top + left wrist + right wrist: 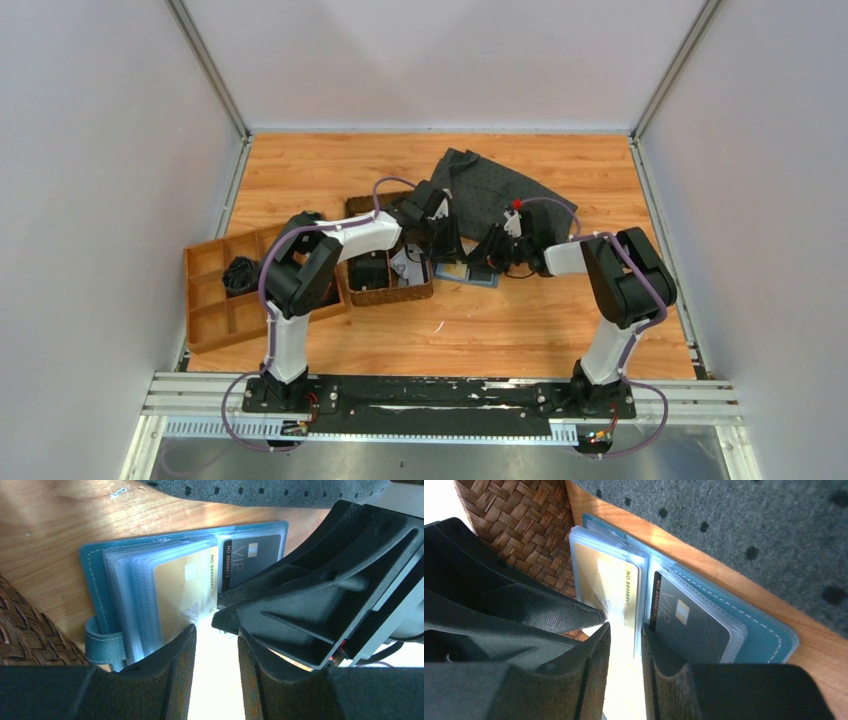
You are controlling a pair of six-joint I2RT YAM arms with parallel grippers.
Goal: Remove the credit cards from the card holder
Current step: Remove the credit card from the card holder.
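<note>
Left hand (216, 632) and right hand (625, 627), part-spread, crowd the open card holder (94, 562); I cannot tell if either pinches.

The card holder (769, 630) lay open on the wooden table (819, 690), with a gold card (609, 580) in its left sleeve and a dark VIP card (689, 625) in its right. The right gripper (626, 630) hung over its fold, fingers apart. The left gripper (591, 614) reached over its gold side. The woven basket (519, 525) sat just left of it, and the dotted cloth (734, 520) lay beyond.
</note>
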